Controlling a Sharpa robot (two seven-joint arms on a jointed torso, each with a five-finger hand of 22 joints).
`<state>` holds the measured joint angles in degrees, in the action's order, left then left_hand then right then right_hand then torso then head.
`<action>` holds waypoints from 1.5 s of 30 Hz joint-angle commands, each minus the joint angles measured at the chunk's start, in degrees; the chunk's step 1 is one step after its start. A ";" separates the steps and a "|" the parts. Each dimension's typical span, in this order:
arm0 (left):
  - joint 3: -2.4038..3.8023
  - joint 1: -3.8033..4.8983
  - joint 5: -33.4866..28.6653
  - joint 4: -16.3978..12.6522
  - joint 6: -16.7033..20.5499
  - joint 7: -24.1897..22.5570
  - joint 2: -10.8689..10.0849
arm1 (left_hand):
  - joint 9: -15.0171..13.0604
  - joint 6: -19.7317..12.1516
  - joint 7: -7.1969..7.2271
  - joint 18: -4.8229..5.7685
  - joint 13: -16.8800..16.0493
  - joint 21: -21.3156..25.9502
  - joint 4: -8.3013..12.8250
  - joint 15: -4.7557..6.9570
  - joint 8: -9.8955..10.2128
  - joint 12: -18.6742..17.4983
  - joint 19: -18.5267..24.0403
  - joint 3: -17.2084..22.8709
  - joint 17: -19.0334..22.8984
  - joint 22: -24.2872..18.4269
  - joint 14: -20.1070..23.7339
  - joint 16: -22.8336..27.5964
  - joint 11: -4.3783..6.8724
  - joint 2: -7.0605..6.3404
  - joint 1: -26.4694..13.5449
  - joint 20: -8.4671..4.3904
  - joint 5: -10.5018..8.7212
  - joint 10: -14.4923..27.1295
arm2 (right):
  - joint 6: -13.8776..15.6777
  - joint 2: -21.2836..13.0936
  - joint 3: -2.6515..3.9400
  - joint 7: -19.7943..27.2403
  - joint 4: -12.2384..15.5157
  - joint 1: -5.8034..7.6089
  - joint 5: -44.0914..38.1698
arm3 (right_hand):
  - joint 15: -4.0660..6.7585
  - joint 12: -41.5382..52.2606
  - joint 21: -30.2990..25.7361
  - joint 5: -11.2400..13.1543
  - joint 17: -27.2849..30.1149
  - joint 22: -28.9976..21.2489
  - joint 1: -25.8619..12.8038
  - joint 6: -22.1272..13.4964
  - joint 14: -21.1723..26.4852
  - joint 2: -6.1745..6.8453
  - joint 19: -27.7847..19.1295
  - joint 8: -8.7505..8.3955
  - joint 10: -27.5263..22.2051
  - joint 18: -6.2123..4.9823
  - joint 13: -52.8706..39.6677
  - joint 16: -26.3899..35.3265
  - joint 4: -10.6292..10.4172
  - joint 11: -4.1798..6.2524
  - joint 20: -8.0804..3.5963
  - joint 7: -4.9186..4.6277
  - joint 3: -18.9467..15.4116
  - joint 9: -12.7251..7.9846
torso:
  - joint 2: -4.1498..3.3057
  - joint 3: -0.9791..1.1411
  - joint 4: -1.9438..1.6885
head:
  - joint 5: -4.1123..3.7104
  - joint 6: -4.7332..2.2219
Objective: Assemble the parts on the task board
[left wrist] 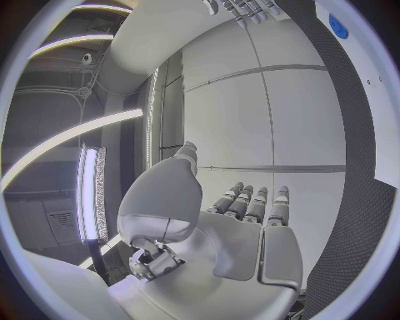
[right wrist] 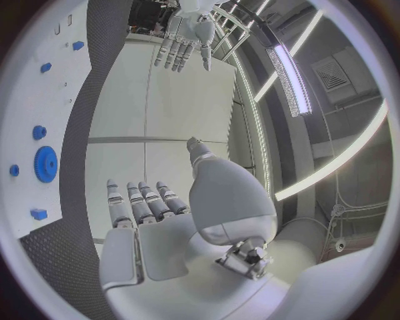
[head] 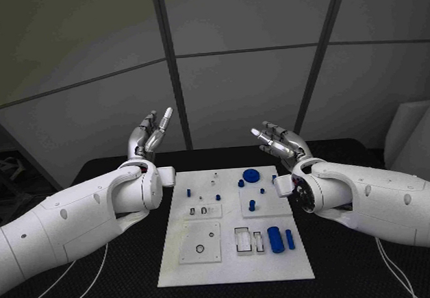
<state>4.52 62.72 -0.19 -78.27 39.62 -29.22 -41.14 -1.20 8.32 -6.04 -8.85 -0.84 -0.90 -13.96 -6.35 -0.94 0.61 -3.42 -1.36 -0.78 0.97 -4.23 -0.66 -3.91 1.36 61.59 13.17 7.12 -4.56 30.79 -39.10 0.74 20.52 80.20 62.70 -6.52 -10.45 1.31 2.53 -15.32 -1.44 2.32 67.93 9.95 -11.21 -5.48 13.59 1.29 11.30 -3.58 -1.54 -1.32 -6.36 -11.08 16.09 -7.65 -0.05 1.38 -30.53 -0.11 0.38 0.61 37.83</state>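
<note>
- Nearest the head camera, the white task board [head: 184,271] lies flat on the black table [head: 116,279], between the two arms and below both raised hands.
- Two upright-lying blue cylinders [head: 276,239] rest side by side on the board's near part, closer to the right arm than the left, with pale rectangular slots [head: 249,239] just beside them.
- Farther along the board, nearer the right hand, sits a round blue gear [head: 250,174], with several small blue parts [head: 252,205] scattered around it.
- Left hand [head: 148,138] is lifted off the table beside the board's far corner, fingers extended and apart, grasping nothing.
- Right hand [head: 282,143] is likewise raised beyond the board's opposite far corner, fingers spread, released and empty.
- From the right wrist camera, the gear [right wrist: 46,163] and small blue parts [right wrist: 39,132] show on the board beside that hand's open palm [right wrist: 167,247].
- Grey wall panels [head: 240,92] stand behind both hands.
</note>
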 commanded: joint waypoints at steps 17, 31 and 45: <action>0.02 0.05 0.31 -2.32 -7.43 -0.37 -3.44 | -2.18 19.43 -6.64 -0.36 -2.46 -12.82 3.00 -5.44 -4.11 4.95 -24.33 -2.23 -3.30 6.29 -30.86 -7.66 -7.98 2.62 9.70 3.60 0.45 -24.33 | -6.12 -0.77 0.32 -9.48 -5.43 2.92 -38.24 | 2.58 5.39 12.94 3.00 -2.35 4.30 14.65 42.33 -49.12 2.10 31.88 5.75 47.10 -7.11 -2.02 -6.93 9.35 1.49 -1.17 -4.58 5.96 2.51 | -2.29 0.07 -0.67 | -0.49 0.59; 0.00 -0.34 0.82 -8.37 -9.10 1.29 -7.38 | -2.77 42.93 -6.29 -1.71 -3.21 -22.86 6.59 -1.16 -7.10 8.32 -43.39 -3.29 -8.11 9.90 -55.80 -11.45 -6.08 3.11 13.64 0.97 0.44 -50.12 | -10.08 -1.28 0.34 -15.33 -5.41 5.87 -59.15 | 7.91 2.49 24.98 3.24 -5.75 9.55 13.32 48.20 -64.90 7.47 45.94 3.73 56.35 -6.57 -2.26 -9.23 9.54 4.58 -7.29 -2.55 14.14 2.55 | -5.79 -0.23 -1.93 | -1.68 -0.25; 0.00 -1.32 1.27 -15.98 -10.27 3.00 -10.47 | -2.60 44.77 -5.83 -1.62 -3.26 -25.52 7.65 -0.25 -6.29 7.14 -46.87 -3.68 -10.91 11.26 -58.56 -11.13 -5.45 3.26 14.31 -0.23 0.43 -52.45 | -18.44 -1.02 0.37 -27.47 -2.14 7.72 -82.31 | 10.58 2.39 44.25 3.59 -19.94 21.96 11.09 50.26 -75.12 11.37 48.35 2.53 57.64 -6.78 -2.44 -25.40 6.77 6.21 -10.68 -1.06 18.12 2.49 | -9.45 -0.77 -3.24 | -3.07 -0.99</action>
<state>4.47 61.36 0.33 -93.84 30.66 -26.82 -51.56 -3.86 52.63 -11.87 -11.89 -4.08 -26.19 -6.70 -6.55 -7.50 7.98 -49.83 -5.01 -11.67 12.17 -62.56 -11.97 -9.41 4.53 75.43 12.95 7.51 -56.76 16.06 -40.19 1.05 -2.27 77.79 70.23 -80.51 0.21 3.75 46.60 -11.80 -20.97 24.34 78.88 59.96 -83.75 5.45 62.19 3.97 69.12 -9.37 -3.93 -26.20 0.36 -5.12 5.70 -8.81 17.79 3.80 -39.07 -0.75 -2.52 -2.29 36.85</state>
